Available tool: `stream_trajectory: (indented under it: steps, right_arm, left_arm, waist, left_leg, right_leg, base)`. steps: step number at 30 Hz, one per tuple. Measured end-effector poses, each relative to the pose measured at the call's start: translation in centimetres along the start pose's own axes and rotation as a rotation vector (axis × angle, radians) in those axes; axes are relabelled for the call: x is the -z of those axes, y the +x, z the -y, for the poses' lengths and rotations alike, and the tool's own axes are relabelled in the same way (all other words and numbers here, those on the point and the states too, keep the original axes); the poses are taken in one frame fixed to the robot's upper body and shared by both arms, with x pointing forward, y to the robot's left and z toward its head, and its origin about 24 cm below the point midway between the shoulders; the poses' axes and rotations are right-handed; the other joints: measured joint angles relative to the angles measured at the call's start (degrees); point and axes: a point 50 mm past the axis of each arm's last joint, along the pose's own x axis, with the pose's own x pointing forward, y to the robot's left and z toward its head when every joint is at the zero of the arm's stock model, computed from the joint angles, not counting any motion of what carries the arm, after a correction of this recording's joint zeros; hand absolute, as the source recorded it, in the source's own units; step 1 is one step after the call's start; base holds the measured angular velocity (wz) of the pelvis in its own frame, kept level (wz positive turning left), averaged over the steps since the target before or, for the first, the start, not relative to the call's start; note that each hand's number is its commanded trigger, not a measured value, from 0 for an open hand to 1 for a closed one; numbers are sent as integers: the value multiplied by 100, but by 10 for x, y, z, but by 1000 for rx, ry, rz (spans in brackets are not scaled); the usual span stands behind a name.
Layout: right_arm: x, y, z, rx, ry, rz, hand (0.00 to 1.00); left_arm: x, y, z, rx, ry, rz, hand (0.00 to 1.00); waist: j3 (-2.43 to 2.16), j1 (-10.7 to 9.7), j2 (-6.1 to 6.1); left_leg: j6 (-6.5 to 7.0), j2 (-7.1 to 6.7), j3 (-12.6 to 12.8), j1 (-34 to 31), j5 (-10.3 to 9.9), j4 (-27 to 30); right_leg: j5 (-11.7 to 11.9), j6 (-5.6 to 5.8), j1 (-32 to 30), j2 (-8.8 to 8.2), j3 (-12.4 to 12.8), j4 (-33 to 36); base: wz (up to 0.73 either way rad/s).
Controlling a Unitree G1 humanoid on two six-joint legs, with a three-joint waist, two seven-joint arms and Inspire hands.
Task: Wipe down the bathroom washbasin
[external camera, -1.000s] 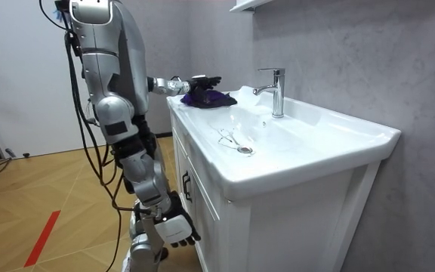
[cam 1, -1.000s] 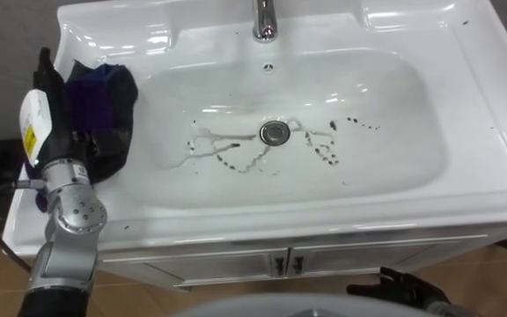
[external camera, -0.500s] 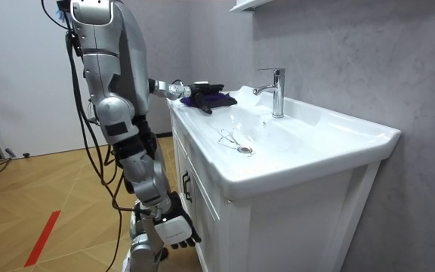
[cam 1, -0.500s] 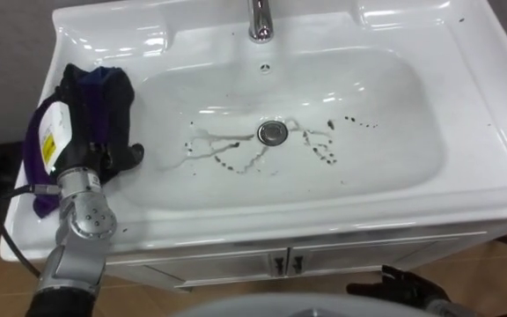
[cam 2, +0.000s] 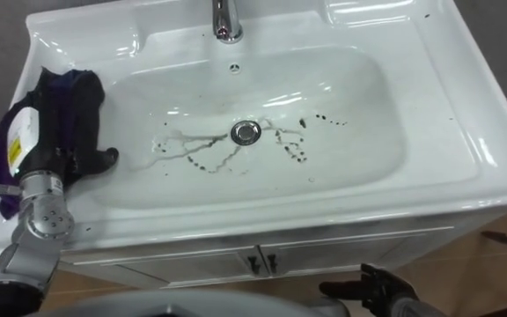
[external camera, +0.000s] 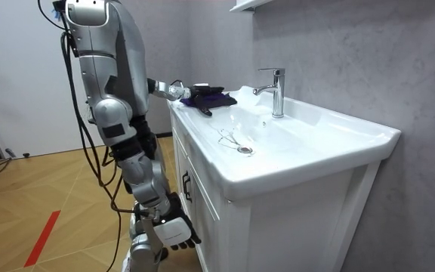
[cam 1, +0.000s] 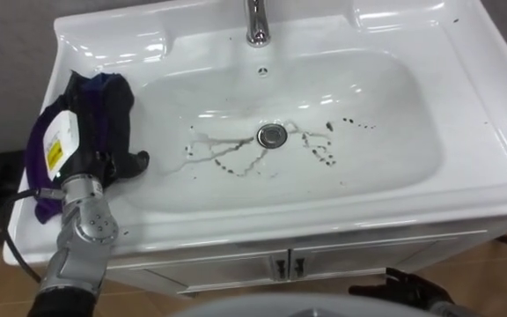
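Basin (cam 1: 412, 141) first: white glazed ceramic, a broad rectangular slab with rounded corners, a smooth oval bowl sunk into the middle, highlights gleaming along the rim. Set on a white cabinet (cam 1: 218, 266), flat-fronted, two slim metal pulls side by side at the door seam. Underfoot in the room view, a warm wood-plank floor (external camera: 36, 204), and behind the basin a rough grey plaster wall (external camera: 353, 53).

Standing upright at the basin's front, left arm stretched out over its left shoulder.

Over there, cloth (cam 1: 104, 101): soft, crumpled, dark purple going to black, heaped in loose folds on the flat ledge left of the bowl, one edge spilling toward the slope. Left hand (cam 1: 91, 150) laid right on top of that heap, black against dark fabric; pressing flat or clamped round it, cannot tell.

Right hand (cam 1: 407, 286) low down, below the cabinet front, black, loosely spread, holding nothing.

At the back centre, faucet (cam 1: 255, 19): polished chrome, upright cylindrical body, spout out over the bowl.

In the bowl's bottom, dark stains (cam 1: 223, 154): thin wandering streaks and dotted trails either side of the outlet, a scatter of specks (cam 1: 359, 123) further right.

Dead centre, drain (cam 1: 272, 135): small round metal ring, shiny. Just above it, a tiny overflow hole (cam 1: 261, 70).
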Motion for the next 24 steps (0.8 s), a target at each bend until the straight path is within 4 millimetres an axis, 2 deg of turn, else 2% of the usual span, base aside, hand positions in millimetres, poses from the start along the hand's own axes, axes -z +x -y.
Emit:
stream_trajectory:
  steps: [17,24]
  right_arm:
    - [0,1,0,10,11,-33,0]
    - [3,1,0,10,28,-69,0]
  left_arm:
    - [12,2,6,36,2,-39,0]
    - [10,5,6,57,-1,-36,0]
  waist:
    - [-2,0,-27]
    - [-36,87,-95]
  left_leg:
    - [-4,16,122,199,3,-47]
    - [-16,20,122,200,14,-36]
  right_leg:
    - [-3,-1,100,30,141,-80]
    - [0,-6,102,35,141,-79]
  base:
    - [-4]
    - [0]
